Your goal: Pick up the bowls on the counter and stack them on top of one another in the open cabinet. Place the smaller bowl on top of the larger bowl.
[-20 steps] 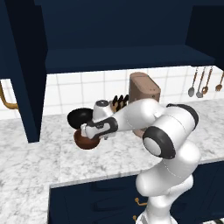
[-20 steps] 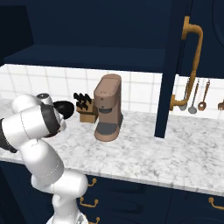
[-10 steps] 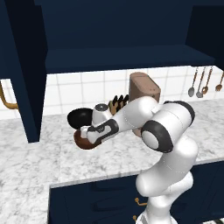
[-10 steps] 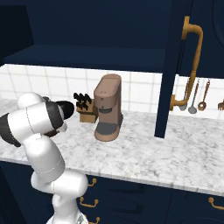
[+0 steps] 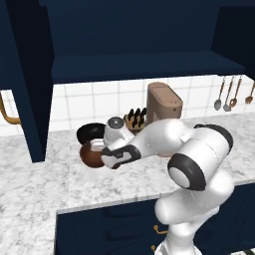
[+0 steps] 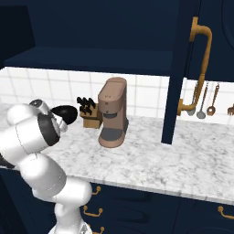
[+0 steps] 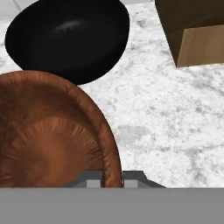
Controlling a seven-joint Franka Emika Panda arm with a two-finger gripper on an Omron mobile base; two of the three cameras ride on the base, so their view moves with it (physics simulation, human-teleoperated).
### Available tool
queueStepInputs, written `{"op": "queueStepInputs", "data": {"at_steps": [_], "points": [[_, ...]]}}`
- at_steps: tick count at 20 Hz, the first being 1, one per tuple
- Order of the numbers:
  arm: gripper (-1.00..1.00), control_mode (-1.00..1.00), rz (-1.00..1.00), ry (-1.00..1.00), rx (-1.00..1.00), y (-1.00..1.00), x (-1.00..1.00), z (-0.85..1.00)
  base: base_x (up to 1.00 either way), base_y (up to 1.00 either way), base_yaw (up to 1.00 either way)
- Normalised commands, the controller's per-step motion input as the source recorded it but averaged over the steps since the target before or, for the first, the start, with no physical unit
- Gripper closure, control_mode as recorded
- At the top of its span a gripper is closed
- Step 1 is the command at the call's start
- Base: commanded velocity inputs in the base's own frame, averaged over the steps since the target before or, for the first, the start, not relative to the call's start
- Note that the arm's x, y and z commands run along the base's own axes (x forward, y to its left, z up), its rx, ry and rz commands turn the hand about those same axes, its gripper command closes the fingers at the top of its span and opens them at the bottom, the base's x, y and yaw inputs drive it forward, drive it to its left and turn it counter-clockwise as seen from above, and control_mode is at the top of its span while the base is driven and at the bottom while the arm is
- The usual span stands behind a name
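The reddish-brown smaller bowl is held just off the marbled counter, just in front of the black larger bowl. My gripper has closed on the brown bowl's right rim. One fingertip stands inside the rim and one outside, both pressed against it. From the left base view, the brown bowl is at the hand's left, with the gripper at its edge and the black bowl behind. The black bowl also peeks past my arm. The open cabinet's shelf hangs above.
A wooden knife block stands right of the bowls, and a brown coffee machine beyond it. A navy cabinet door hangs open at the left. Utensils hang on the tiled wall at the right.
The arm's elbow has sunk a little and the hand has gripped the brown bowl's rim and begun to raise it. The black bowl stays where it was, but the brown bowl has shifted up and tilted.
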Motion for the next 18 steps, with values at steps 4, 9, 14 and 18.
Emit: {"op": "queueStepInputs", "data": {"at_steps": [4,9,14,18], "points": [[1.0,-1.0,-0.07,-0.45,0.0,0.0,-0.02,0.85,0.0,0.0,0.0],[1.0,-1.0,-0.14,-0.28,0.0,0.0,0.28,0.69,0.0,0.0,0.0],[1.0,-1.0,-0.09,-0.08,0.0,0.05,0.45,0.29,0.0,0.0,0.0],[1.0,-1.0,-0.04,0.05,0.0,0.0,0.64,0.0,0.0,0.0,0.0]]}}
